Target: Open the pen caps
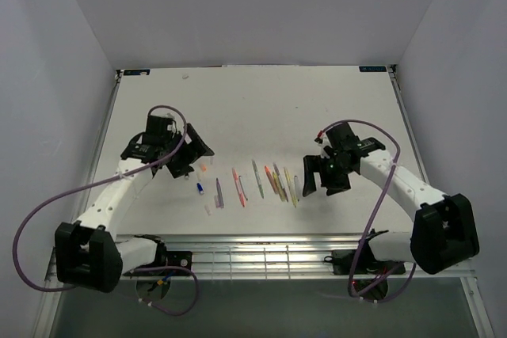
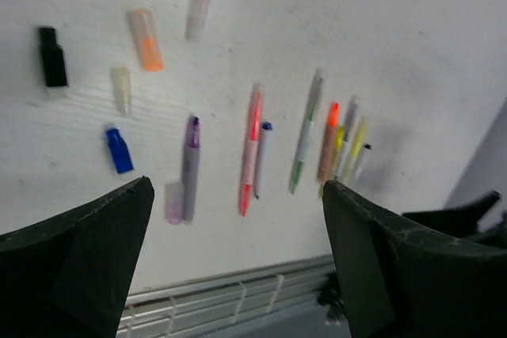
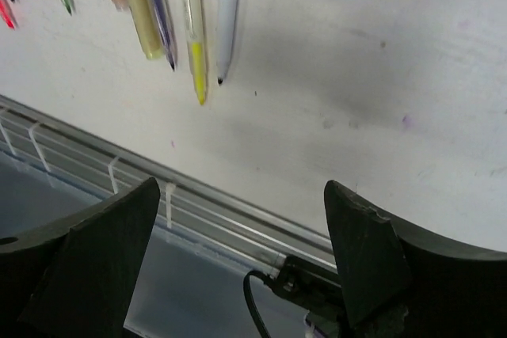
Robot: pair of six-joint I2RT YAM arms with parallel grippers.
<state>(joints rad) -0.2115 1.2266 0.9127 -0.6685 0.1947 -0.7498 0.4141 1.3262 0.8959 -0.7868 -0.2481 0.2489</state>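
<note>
- Both fingers (image 2: 79,263) of the left gripper (image 2: 238,187) stand wide apart, and we see nothing held between them; they hang above the white table (image 2: 412,29).
- On the right gripper (image 3: 242,187) the jaws are also spread wide and hold nothing; under them we see the near edge of the table and a metal rail (image 3: 206,211).
- We find the pen caps (image 2: 120,89) lying loose on the table, off their pens, to the left of the pen row in the left wrist view.
- Among them we can name a black cap (image 2: 53,57), an orange cap (image 2: 146,39), a blue cap (image 2: 120,150) and a pale purple cap (image 2: 197,13).
- One more pale cap (image 2: 173,202) lies just beside the purple pen (image 2: 190,168), at its lower end; whether the two touch, we cannot tell.
- To the right of it lie a red pen (image 2: 252,148), a green pen (image 2: 306,132) and an orange pen (image 2: 328,140), side by side.
- In the right wrist view a yellow pen (image 3: 194,29) and a white pen (image 3: 227,13) point toward the rail, both with bare tips.
- From above, the pen row lies between the two grippers, with the caps on the side of the left one.
</note>
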